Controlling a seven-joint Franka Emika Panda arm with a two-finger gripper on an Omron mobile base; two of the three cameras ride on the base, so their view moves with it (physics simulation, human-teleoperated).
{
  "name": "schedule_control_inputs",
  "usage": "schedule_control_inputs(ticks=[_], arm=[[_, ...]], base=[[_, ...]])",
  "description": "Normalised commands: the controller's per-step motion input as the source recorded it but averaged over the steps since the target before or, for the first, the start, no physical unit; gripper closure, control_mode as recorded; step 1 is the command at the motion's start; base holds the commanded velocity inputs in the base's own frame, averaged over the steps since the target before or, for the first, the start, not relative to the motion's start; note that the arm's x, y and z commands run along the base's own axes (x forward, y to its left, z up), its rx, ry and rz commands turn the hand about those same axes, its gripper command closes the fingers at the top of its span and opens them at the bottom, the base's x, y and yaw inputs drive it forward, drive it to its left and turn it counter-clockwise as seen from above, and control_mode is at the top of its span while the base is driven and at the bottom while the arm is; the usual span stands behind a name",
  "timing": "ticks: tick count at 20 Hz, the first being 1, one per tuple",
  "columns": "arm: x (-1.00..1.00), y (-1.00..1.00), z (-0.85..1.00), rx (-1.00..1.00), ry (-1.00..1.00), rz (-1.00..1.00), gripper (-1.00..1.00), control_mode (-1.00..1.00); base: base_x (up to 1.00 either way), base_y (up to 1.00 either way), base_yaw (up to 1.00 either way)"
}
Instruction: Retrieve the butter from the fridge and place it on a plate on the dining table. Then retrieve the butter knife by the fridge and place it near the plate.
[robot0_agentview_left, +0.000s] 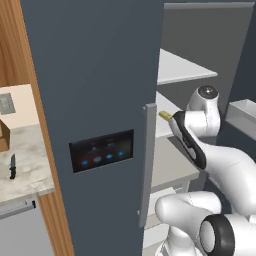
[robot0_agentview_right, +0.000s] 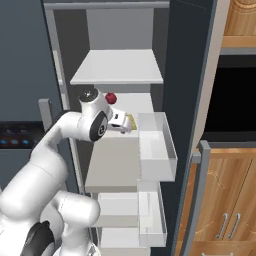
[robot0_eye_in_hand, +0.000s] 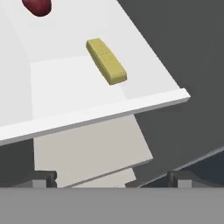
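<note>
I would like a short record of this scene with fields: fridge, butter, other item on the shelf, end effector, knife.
fridge: right door open, shelves in view; left door shut
butter: yellow stick lying flat on a white fridge shelf, not held
other item on shelf: a dark red round thing behind the butter
end effector: open, empty, short of the butter, in front of the shelf edge
knife: black knife on the stone counter left of the fridge
</note>
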Motion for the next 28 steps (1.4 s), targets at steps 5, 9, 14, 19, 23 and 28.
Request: schedule_control_inputs(ticks=[5, 9, 14, 19, 23, 28], arm=[[0.45, -0.01, -0.1, 0.0, 0.0, 0.02, -1.0, -1.0], [0.26, -0.09, -0.16, 0.0, 0.0, 0.0, -1.0, -1.0], [0.38, -0.22, -0.15, 0.01, -0.05, 0.06, -1.0, -1.0], [0.33, -0.09, -0.19, 0.05, -0.03, 0.05, -1.0, -1.0], [0.53, -0.04, -0.11, 0.06, 0.01, 0.03, -1.0, -1.0], [0.55, -0.02, -0.01, 0.03, 0.04, 0.03, -1.0, -1.0]], base=[[0.0, 0.0, 0.0], [0.0, 0.0, 0.0], [0.0, 0.0, 0.0], [0.0, 0.0, 0.0], [0.0, 0.0, 0.0], [0.0, 0.0, 0.0]])
